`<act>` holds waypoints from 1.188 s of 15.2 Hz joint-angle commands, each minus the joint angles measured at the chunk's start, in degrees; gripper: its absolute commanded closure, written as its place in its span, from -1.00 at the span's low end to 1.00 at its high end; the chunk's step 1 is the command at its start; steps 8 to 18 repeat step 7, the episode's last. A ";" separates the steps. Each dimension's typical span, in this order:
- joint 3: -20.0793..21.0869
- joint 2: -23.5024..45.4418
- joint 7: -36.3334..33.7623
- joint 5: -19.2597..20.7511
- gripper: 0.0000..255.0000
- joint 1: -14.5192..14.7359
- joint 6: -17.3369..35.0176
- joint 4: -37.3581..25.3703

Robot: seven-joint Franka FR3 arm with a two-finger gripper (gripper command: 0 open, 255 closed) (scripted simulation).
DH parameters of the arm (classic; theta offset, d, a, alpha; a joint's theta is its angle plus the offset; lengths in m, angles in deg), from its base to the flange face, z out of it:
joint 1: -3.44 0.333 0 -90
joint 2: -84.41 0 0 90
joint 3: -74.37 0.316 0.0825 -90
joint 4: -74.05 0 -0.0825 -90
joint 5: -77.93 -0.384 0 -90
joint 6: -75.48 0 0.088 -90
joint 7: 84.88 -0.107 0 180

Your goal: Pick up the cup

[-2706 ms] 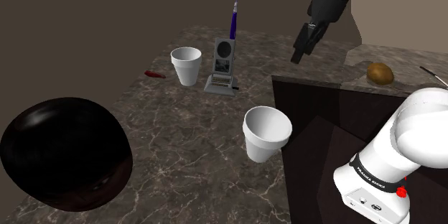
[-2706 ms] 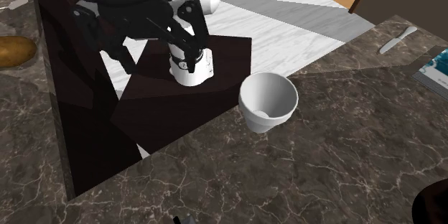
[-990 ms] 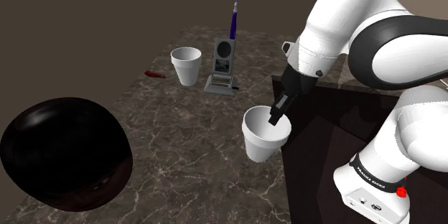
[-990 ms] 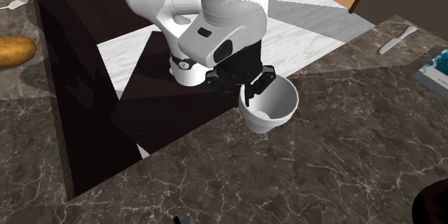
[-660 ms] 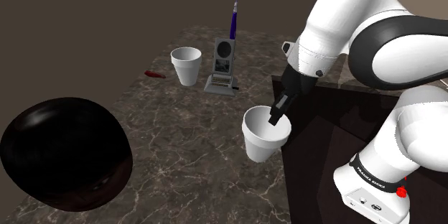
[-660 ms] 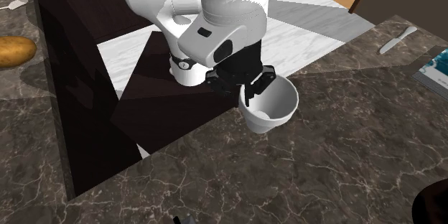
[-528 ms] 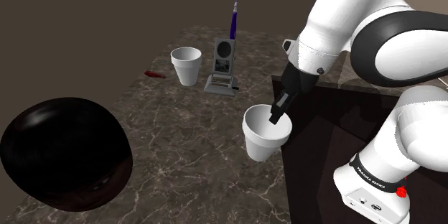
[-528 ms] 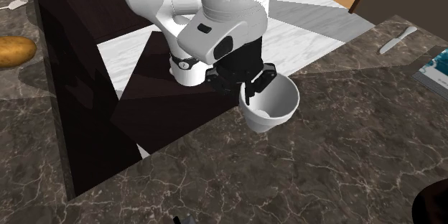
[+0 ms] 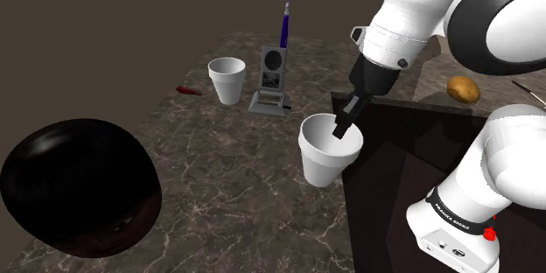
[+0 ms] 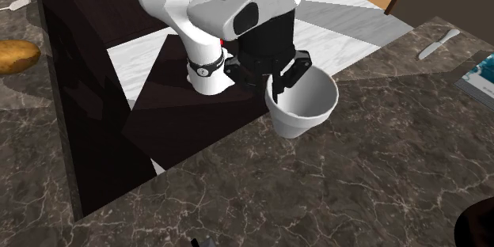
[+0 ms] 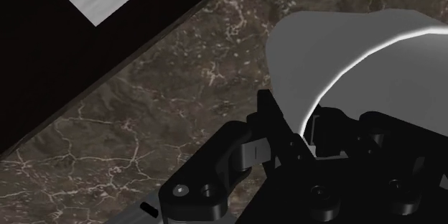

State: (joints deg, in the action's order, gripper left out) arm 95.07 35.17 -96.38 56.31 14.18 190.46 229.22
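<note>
Upright white cup [image 9: 324, 156] hangs just above the dark marbled worktop [image 9: 227, 175] edge beside the stand, its rim wall pinched by the black hand [image 9: 339, 131], one finger inside and one outside, with a second cup [image 9: 227, 79] well apart.

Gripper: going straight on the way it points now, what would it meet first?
Probably the marbled counter: the gripper, shut on the rim of the white cup, points down at it, near the counter's edge. The gap is hard to judge.
</note>
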 commanded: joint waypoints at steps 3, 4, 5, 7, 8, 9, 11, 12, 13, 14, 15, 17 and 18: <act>-0.85 -0.23 -0.29 0.97 1.00 -0.48 -3.16 -2.93; -1.04 -0.30 -0.37 1.19 1.00 -0.57 -3.94 -3.65; -1.23 -0.35 -0.46 1.40 1.00 -0.66 -4.71 -4.37; -1.26 -0.36 -0.47 1.43 1.00 -0.67 -4.82 -4.48; -1.26 -0.36 -0.47 1.43 1.00 -0.67 -4.82 -4.48; -1.26 -0.36 -0.47 1.43 1.00 -0.67 -4.82 -4.48; -1.26 -0.36 -0.47 1.43 1.00 -0.67 -4.82 -4.48; -1.26 -0.36 -0.47 1.43 1.00 -0.67 -4.82 -4.48; -1.26 -0.36 -0.47 1.43 1.00 -0.67 -4.82 -4.48; -1.26 -0.36 -0.47 1.43 1.00 -0.67 -4.82 -4.48; -1.26 -0.36 -0.47 1.43 1.00 -0.67 -4.82 -4.48; -1.26 -0.36 -0.47 1.43 1.00 -0.67 -4.82 -4.48; -1.26 -0.36 -0.47 1.43 1.00 -0.67 -4.82 -4.48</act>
